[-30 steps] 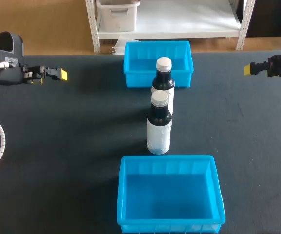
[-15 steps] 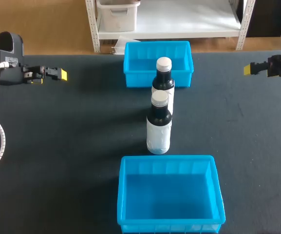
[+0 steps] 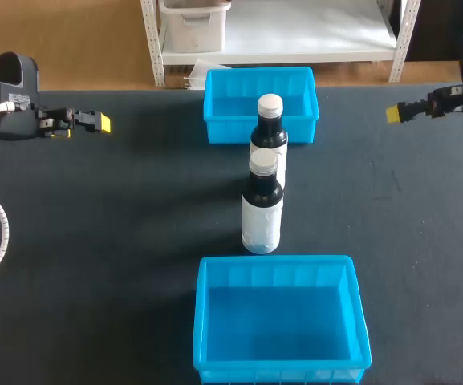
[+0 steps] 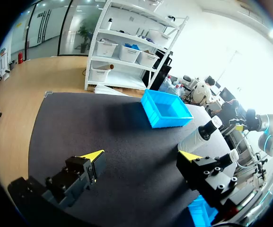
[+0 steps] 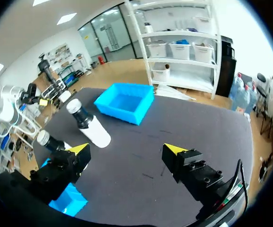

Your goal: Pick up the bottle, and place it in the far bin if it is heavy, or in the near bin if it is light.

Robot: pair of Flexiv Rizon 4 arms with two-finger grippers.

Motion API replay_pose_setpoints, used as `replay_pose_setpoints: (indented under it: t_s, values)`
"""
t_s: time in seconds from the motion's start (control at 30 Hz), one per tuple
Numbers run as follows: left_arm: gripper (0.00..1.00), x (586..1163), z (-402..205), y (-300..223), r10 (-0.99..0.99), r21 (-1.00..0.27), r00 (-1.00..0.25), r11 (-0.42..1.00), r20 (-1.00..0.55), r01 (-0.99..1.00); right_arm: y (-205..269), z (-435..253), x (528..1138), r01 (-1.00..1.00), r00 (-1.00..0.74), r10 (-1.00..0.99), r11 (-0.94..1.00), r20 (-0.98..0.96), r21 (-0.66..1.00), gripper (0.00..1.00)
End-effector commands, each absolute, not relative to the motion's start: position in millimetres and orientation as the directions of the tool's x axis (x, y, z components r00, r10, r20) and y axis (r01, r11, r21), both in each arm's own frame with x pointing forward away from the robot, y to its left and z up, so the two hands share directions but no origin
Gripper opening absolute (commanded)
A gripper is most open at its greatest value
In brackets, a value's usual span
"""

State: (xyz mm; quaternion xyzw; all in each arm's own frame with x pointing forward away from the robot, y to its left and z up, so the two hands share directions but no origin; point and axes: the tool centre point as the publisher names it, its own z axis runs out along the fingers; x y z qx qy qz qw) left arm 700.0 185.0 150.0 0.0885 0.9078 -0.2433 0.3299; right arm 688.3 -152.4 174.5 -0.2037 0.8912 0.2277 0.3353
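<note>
Dark grey table (image 3: 119,241) is lying under and ahead of the left pincer (image 4: 141,156). Beyond its far edge, ahead of that pincer, a light wooden floor (image 4: 56,71) is running back to a row of tall glass panels (image 4: 56,21). White metal shelving (image 4: 136,42) is standing on that floor just past the table, ahead of the pincer, and is carrying pale storage boxes (image 4: 127,53) on its lower tiers. A white wall (image 4: 231,52) off to one side is glaring with strong light. Ahead of the right pincer (image 5: 127,149) the same shelving is rising past the table, with rectangular ceiling lights (image 5: 66,18) glowing high above.
</note>
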Motion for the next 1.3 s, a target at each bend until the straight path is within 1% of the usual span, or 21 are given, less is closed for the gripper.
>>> replay_pose_setpoints:
  t_s: [0.03,0.6,0.7,0.77,0.87,1.0,1.3]
  values:
    - [1.0,700,150,185,0.0,-0.383,-0.767,0.866,-0.642,0.321,-164,180,688,-0.934,-0.332,-0.599,0.315,-0.729,0.167,1.0]
    - [1.0,700,150,185,0.0,-0.383,-0.767,0.866,-0.642,0.321,-164,180,688,-0.934,-0.332,-0.599,0.315,-0.729,0.167,1.0]
    - [1.0,700,150,185,0.0,-0.383,-0.767,0.866,-0.642,0.321,-148,169,688,-0.954,-0.259,-0.635,0.284,-0.728,0.092,1.0]
    - [1.0,700,150,185,0.0,-0.383,-0.767,0.866,-0.642,0.321,-138,163,684,-0.973,-0.185,-0.634,0.223,-0.751,0.052,1.0]
    - [1.0,700,150,185,0.0,-0.383,-0.767,0.866,-0.642,0.321,-124,154,679,-0.986,-0.128,-0.611,0.162,-0.781,0.036,1.0]
    - [1.0,700,150,185,0.0,-0.383,-0.767,0.866,-0.642,0.321,-99,144,670,-0.994,-0.088,-0.59,0.109,-0.803,0.029,1.0]
    - [1.0,700,150,185,0.0,-0.383,-0.767,0.866,-0.642,0.321,-50,137,645,-0.998,-0.046,-0.558,0.062,-0.828,0.014,1.0]
